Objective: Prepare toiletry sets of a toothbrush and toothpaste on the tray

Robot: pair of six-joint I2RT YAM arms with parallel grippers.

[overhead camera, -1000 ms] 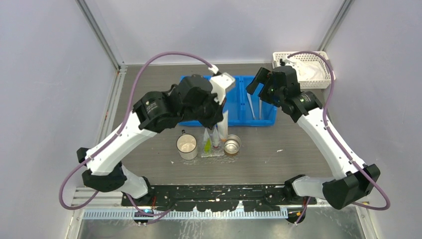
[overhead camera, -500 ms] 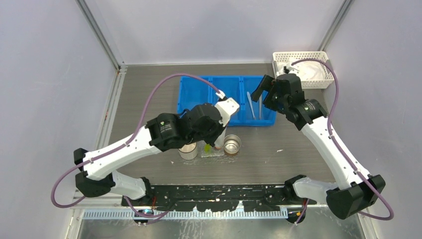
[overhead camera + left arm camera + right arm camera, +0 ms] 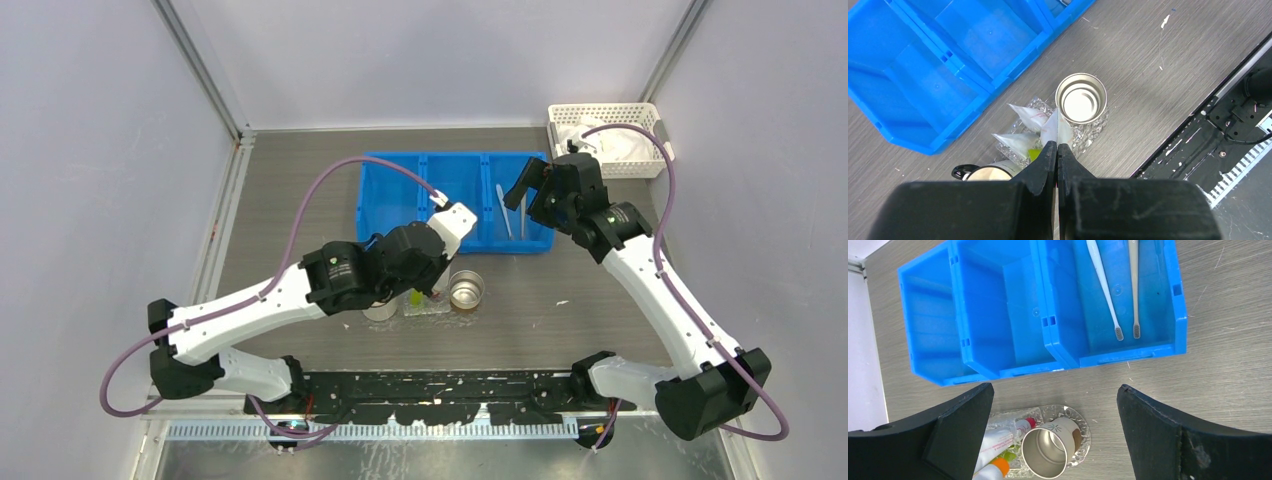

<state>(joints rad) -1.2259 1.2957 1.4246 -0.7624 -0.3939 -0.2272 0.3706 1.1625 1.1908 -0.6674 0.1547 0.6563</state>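
Note:
The clear tray (image 3: 1095, 131) lies on the table in front of the blue bin. On it stands a metal cup (image 3: 1081, 97), with two white toothpaste tubes (image 3: 1030, 115) leaning beside it. My left gripper (image 3: 1057, 146) hangs well above the tray, shut on the flat tail of a third toothpaste tube (image 3: 1057, 127). The right wrist view shows a red-capped tube (image 3: 1013, 432) and an orange-capped tube (image 3: 993, 467) on the tray (image 3: 1075, 415). My right gripper (image 3: 1055, 387) stands wide open and empty, high above the bin's front edge. Two toothbrushes (image 3: 1103, 280) lie in the bin's right compartment.
The blue three-compartment bin (image 3: 400, 180) sits behind the tray. A white lattice basket (image 3: 610, 140) with white packets stands at the back right. A mug (image 3: 988, 172) with a black handle stands just left of the tray, mostly under my left arm.
My left arm has come down and toward the near side, carrying the tube from in front of the bin to the tray. The right arm shifted slightly nearer, its gripper still open.

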